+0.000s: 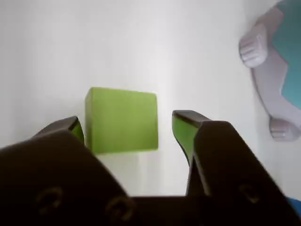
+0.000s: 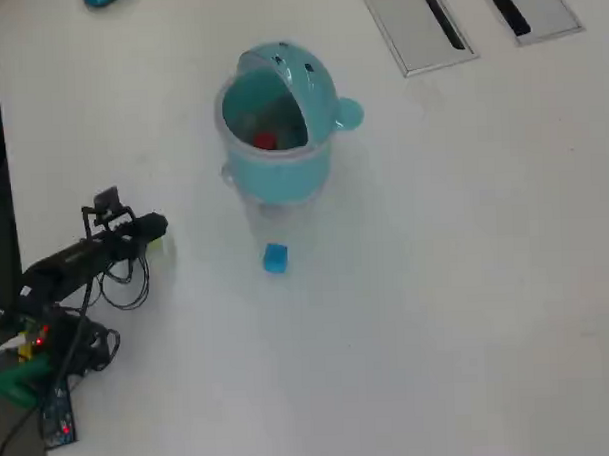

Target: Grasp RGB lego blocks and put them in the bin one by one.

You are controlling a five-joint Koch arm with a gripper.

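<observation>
gripper (image 1: 127, 127) jaws spread wide in wrist view, green block (image 1: 121, 120) sitting between them mid-frame, gap visible on the right side, so not clamped. overhead view: arm (image 2: 81, 261) at left edge of frame, green block barely visible under its tip. blue block (image 2: 275, 257) on the table (image 2: 437, 283) just below the bin (image 2: 279, 119), which sits upper centre. red block (image 2: 265, 140) already inside the bin. grey slotted panels (image 2: 467, 12) upper right.

Nothing readable anywhere I look. My green block (image 1: 121, 120) is blank-faced, and the bin (image 2: 278, 114) carries no label. No numbers, no brands.
</observation>
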